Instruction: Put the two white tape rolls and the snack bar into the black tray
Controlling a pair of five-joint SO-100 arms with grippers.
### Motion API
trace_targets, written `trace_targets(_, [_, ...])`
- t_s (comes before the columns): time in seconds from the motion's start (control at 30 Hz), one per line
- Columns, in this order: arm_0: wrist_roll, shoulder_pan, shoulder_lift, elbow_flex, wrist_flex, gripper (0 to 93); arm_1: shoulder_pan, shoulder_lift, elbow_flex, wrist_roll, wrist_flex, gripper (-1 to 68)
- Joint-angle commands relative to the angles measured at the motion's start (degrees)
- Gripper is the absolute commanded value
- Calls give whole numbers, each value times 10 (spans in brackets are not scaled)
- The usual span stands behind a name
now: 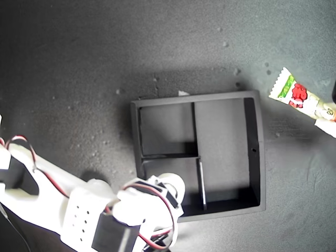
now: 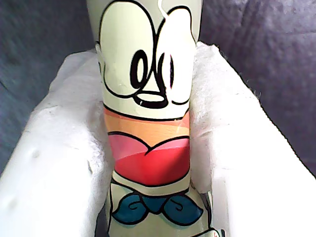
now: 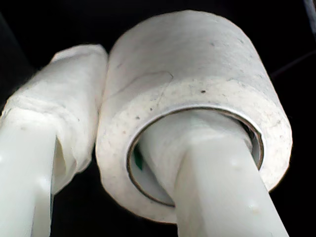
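Observation:
The black tray sits mid-table, with two small compartments on the exterior view's left and a long one on its right. A white tape roll hangs over the nearer small compartment. My second gripper is shut on it, reaching in from the exterior view's lower left. In the second wrist view one finger passes through the tape roll and the padded finger presses its outside. The snack bar lies at the exterior view's right edge. My first gripper is shut on the snack bar between white padded fingers.
The table is a dark grey speckled surface. A small white scrap lies just behind the tray's far wall. The second arm's white body with red and black wires fills the exterior view's lower left.

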Motion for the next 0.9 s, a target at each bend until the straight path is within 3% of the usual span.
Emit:
trace_targets(0.0, [-4,11,-9,-33,10,0,13,2,-77,-266,-24,-6])
trace_targets(0.23, [-7,12,-47,-68,10,6,26,1,-147,-555,-48,-7])
trace_targets(0.43, [-25,19,-59,-79,10,144,39,-13,-171,-605,-41,-7])
trace_targets(0.53, [-28,21,-52,-87,10,165,38,-36,-176,-623,-40,-8])
trace_targets(0.87, [-7,-38,131,71,10,153,-43,-412,-541,-825,86,-8])
